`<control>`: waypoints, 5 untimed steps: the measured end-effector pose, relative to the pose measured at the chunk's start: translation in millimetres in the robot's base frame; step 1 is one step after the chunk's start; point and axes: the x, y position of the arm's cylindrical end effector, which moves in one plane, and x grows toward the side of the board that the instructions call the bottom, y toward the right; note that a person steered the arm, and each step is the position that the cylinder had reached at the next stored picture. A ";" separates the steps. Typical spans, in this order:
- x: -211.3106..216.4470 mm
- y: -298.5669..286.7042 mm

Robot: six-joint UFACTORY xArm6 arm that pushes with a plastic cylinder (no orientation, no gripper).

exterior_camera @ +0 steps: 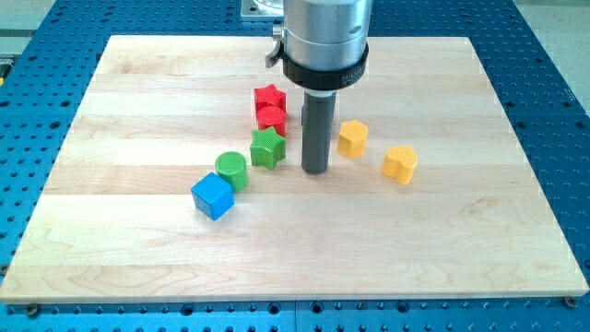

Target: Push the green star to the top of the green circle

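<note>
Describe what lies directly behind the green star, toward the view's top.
Behind the green star sit two red blocks, touching each other. My tip stands to the star's right. The rear red block's shape is partly hidden.

Board: we see a pale wooden board (461, 240).
Centre: green star (267, 148).
At 12 o'clock: red blocks (270, 106).
At 7 o'clock: green circle (231, 171), blue cube (213, 195).
At 3 o'clock: two yellow blocks (352, 138) (400, 163).

- My tip (316, 171) is standing just right of the green star (267, 148), a narrow gap lying between.
- Red blocks (270, 106) are crowding the star's top.
- Green circle (231, 171) is blocking its lower left.
</note>
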 end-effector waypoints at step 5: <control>-41.3 -25.9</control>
